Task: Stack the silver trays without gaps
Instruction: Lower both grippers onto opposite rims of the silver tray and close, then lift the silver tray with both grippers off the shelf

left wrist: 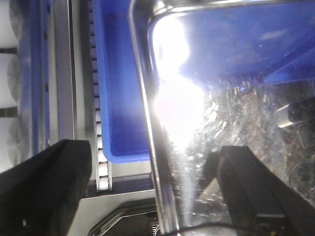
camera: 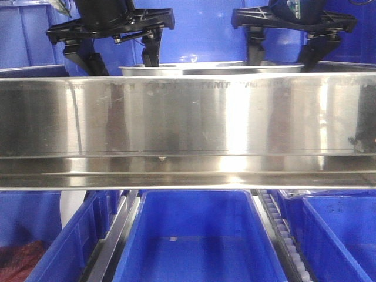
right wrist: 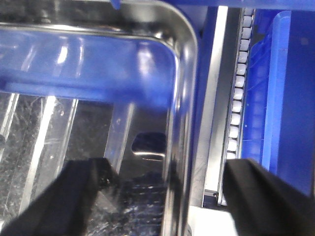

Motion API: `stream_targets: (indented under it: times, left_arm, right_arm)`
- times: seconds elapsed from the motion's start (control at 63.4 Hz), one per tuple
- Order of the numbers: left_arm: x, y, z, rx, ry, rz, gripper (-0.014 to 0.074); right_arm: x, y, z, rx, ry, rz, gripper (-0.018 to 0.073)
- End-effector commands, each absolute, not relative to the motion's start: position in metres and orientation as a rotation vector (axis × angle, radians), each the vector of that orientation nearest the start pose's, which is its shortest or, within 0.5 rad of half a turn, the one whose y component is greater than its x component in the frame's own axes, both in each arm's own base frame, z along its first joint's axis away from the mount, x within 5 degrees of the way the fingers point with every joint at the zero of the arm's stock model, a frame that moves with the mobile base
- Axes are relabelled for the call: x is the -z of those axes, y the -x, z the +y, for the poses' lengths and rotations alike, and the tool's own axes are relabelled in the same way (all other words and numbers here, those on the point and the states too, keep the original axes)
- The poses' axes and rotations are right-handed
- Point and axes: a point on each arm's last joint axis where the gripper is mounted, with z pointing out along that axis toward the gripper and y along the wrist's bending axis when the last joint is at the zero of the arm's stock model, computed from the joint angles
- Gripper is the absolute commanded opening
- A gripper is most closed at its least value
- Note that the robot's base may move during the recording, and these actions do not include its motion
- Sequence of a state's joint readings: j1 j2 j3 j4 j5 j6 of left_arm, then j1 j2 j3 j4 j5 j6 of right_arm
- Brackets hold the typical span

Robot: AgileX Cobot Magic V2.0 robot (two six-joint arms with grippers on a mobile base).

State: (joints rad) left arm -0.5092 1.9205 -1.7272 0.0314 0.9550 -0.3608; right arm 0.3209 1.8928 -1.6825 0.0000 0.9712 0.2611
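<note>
A silver tray (camera: 211, 69) shows only as a shiny rim behind the steel shelf rail (camera: 188, 117). My left gripper (camera: 122, 59) hangs open over its left end. In the left wrist view the left gripper (left wrist: 155, 191) straddles the tray's (left wrist: 221, 123) rolled rim, one finger outside and one inside. My right gripper (camera: 286, 54) is open over the right end. In the right wrist view the right gripper (right wrist: 170, 196) straddles the rim of the tray (right wrist: 88, 128) near its rounded corner. Neither gripper touches the rim. Whether other trays lie nested below is hidden.
Blue plastic bins stand below the rail (camera: 200, 235) and beside the tray's ends (left wrist: 123, 98) (right wrist: 280, 98). Roller tracks (camera: 282, 235) (left wrist: 101, 147) (right wrist: 241, 73) run between the bins. Blue bin walls rise behind the arms.
</note>
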Motion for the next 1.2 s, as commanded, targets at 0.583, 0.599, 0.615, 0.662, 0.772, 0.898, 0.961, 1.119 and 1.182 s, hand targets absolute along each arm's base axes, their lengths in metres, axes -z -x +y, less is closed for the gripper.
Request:
stream_targets:
  times: [0.583,0.599,0.615,0.662,0.772,0.898,0.961,1.119,1.182]
  left_arm:
    - [-0.325,-0.370,-0.199,0.208,-0.210,2.616,-0.0041]
    - [-0.329,-0.370,-0.199,0.199,-0.211,2.613,-0.0041]
    - [-0.331,-0.370,-0.198,0.181,-0.219,2.612,-0.0041]
    - [-0.339,-0.368,-0.196,0.137,-0.229,2.616,-0.0041]
    - [-0.360,-0.364,-0.195,0.115,-0.242,2.597,-0.0041]
    - [-0.387,-0.352,-0.196,0.142,-0.273,2.533,-0.0041]
    - [-0.398,-0.344,-0.194,0.150,-0.278,2.513,-0.0041]
    - [-0.420,-0.322,-0.188,0.132,-0.324,2.493,-0.0041]
    - [-0.427,-0.313,-0.186,0.117,-0.334,2.481,-0.0041]
  right_arm:
    - [-0.331,-0.384,0.127,-0.196,0.087,2.602,0.0056]
    - [-0.333,-0.383,0.126,-0.198,0.087,2.596,0.0056]
    - [-0.336,-0.382,0.126,-0.200,0.087,2.590,0.0056]
    - [-0.346,-0.377,0.124,-0.208,0.086,2.565,0.0056]
    - [-0.368,-0.363,0.119,-0.221,0.084,2.515,0.0056]
    - [-0.394,-0.346,0.113,-0.237,0.077,2.452,0.0056]
    - [-0.406,-0.336,0.110,-0.244,0.069,2.430,0.0056]
    - [-0.428,-0.310,0.107,-0.247,0.089,2.408,0.0056]
    - [-0.433,-0.299,0.107,-0.240,0.091,2.417,0.0056]
